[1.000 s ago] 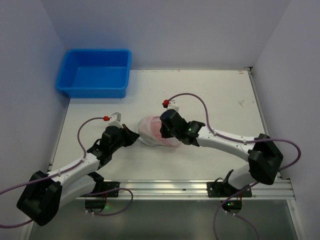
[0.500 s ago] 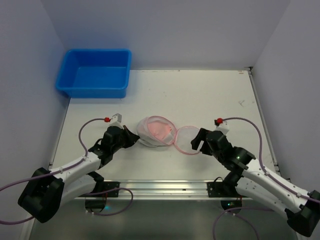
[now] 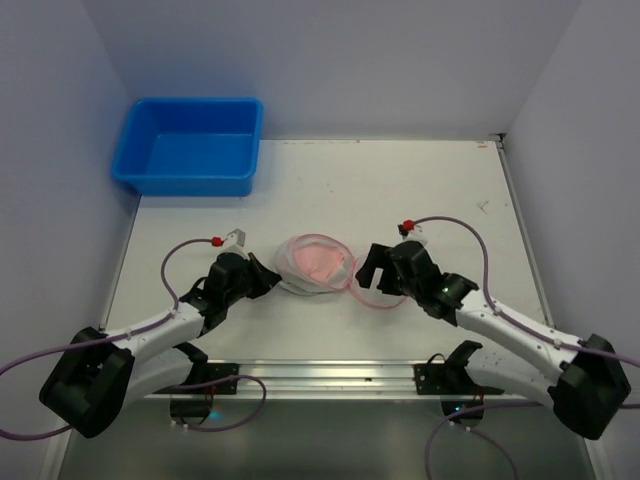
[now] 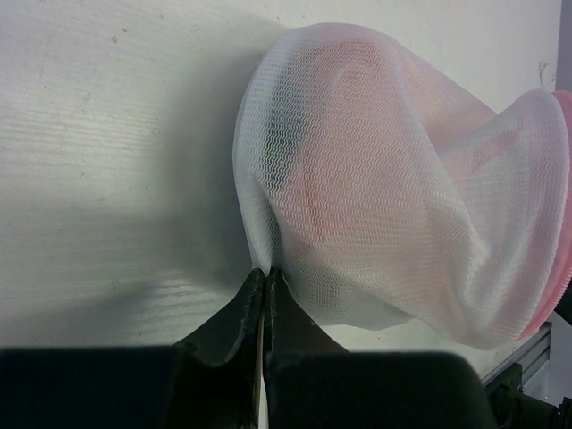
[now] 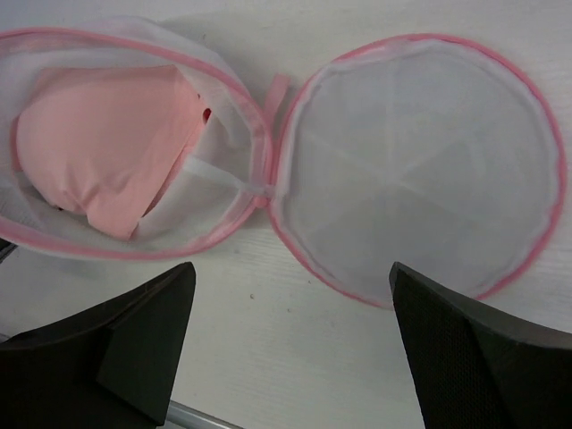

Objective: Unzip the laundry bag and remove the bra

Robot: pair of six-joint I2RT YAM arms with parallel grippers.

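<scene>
The laundry bag (image 3: 300,275) lies unzipped in the middle of the table, its round mesh lid (image 5: 420,161) folded flat to the right on a small hinge. The pink bra (image 5: 107,143) sits inside the open half (image 5: 219,201); it also shows from above as bra (image 3: 318,260). My left gripper (image 4: 268,273) is shut on a pinch of white mesh at the bag's left side (image 4: 393,206). My right gripper (image 5: 293,273) hangs open above the table just in front of the hinge, holding nothing. From above, the right gripper (image 3: 378,270) covers part of the lid.
A blue tub (image 3: 190,145) stands at the far left corner. A metal rail (image 3: 400,375) runs along the near table edge, and grey walls close in the left, right and back sides.
The right gripper has let go and opened. It drew away right from the bag, leaving the lid flipped open, then came back a little towards it. The left gripper has kept its grip.
</scene>
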